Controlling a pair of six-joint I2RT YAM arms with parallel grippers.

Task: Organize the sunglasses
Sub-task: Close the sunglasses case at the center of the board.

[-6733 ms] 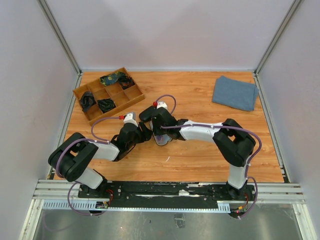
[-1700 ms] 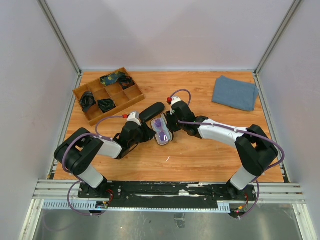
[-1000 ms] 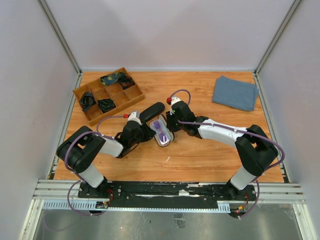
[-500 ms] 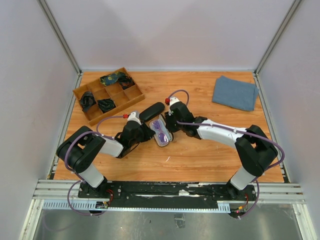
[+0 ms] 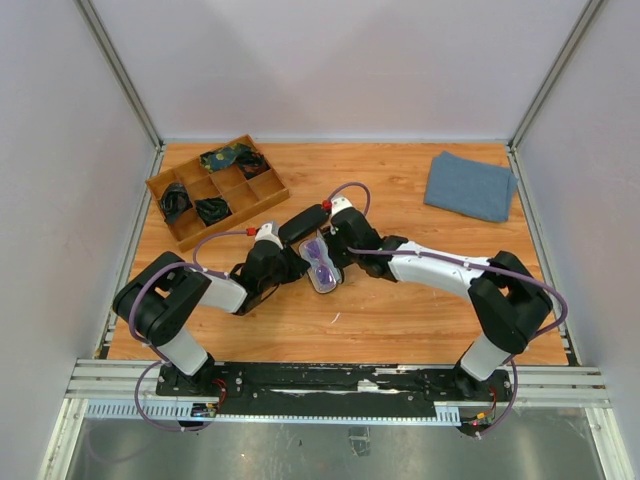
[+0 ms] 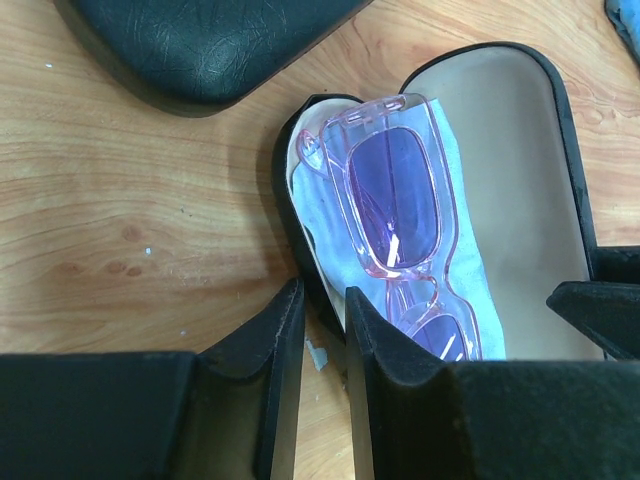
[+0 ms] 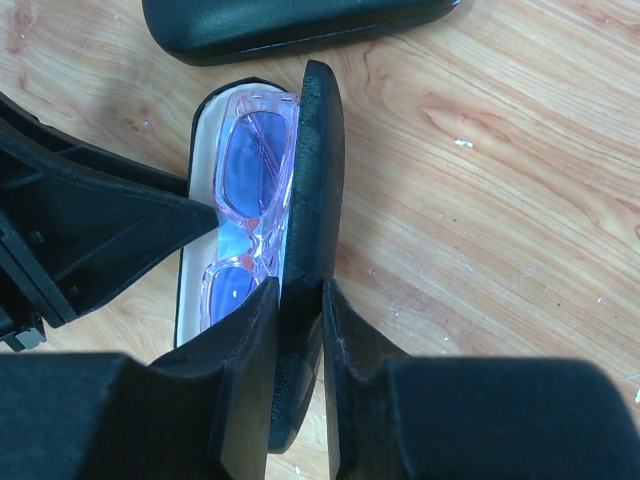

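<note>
Sunglasses (image 6: 395,200): one pink translucent pair, lying on a pale blue cloth (image 6: 455,270) inside the open case (image 6: 520,170), mid-counter (image 5: 400,320).
Cut off: its lower lens is hidden behind the left end effector (image 6: 322,308) in that wrist view.
Left grip: clenched on the case's lower rim.
Right end effector (image 7: 300,295): clenched on the raised lid, clear only from its wrist.
Cases: two; the shut case (image 7: 300,25) lies just beyond.
Tray (image 5: 262,186): dark contents, too small to tell.
</note>
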